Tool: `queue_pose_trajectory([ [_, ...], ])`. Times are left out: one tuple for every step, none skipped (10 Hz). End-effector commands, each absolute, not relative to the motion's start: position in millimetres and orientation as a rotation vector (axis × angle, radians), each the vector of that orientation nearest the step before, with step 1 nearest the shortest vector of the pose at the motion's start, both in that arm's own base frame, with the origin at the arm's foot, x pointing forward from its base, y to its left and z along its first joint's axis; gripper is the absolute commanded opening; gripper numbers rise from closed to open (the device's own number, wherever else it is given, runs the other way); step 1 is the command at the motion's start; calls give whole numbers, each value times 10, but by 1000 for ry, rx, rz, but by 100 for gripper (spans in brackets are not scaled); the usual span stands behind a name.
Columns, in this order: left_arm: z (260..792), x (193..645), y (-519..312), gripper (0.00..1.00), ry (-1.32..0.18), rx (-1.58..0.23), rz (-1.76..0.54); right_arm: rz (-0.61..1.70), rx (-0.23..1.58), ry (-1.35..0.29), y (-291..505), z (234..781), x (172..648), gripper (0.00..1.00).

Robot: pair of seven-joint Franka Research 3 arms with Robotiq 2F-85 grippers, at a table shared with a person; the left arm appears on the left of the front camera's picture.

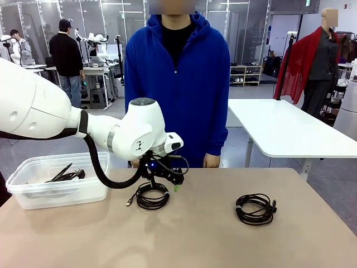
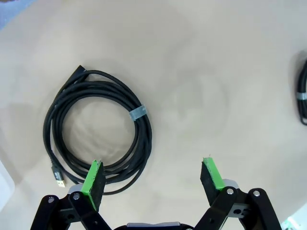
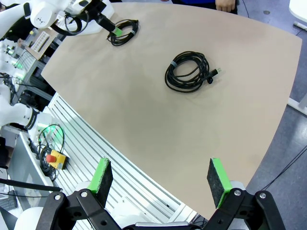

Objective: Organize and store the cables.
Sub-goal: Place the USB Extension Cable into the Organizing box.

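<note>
Black cords [image 1: 67, 175] lie inside the clear plastic bin [image 1: 33, 195], well off to the left pincer's [image 2: 153, 175] own left, so part of the storing looks done. Two coils remain on the tan table [image 1: 195, 240]. The left pincer hangs spread and empty over a thin black coiled cable with a grey tape band [image 2: 96, 139], one green pad [image 2: 94, 175] above its near rim. A thicker black coil with a power plug [image 1: 255, 209] lies well apart to its right, far ahead of the right pincer [image 3: 160, 179], which is also spread and empty. Both coils have yet to go in the bin, I judge.
</note>
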State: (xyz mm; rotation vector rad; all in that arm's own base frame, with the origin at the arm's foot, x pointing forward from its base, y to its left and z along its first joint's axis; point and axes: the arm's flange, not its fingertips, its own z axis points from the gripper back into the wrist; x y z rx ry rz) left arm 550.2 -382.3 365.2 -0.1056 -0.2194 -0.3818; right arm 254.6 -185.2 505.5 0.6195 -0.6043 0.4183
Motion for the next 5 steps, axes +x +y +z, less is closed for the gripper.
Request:
queue_pose_trajectory([
  [3578,5718,-3936,100,-165,-147,-272,431,628,-620,-1857,5056,2543,100],
  [3512,5779,-3953,100,-153,-144,-241,431,628,-620,-1857,5056,2543,100],
  [3442,5860,-3952,100,-143,-132,-213,431,628,-620,-1857,5056,2543,100],
  [3358,5938,-3926,100,-123,-156,-179,431,628,-620,-1857,5056,2543,100],
  [3298,5990,-3922,100,-104,-162,-146,431,628,-620,-1857,5056,2543,100],
])
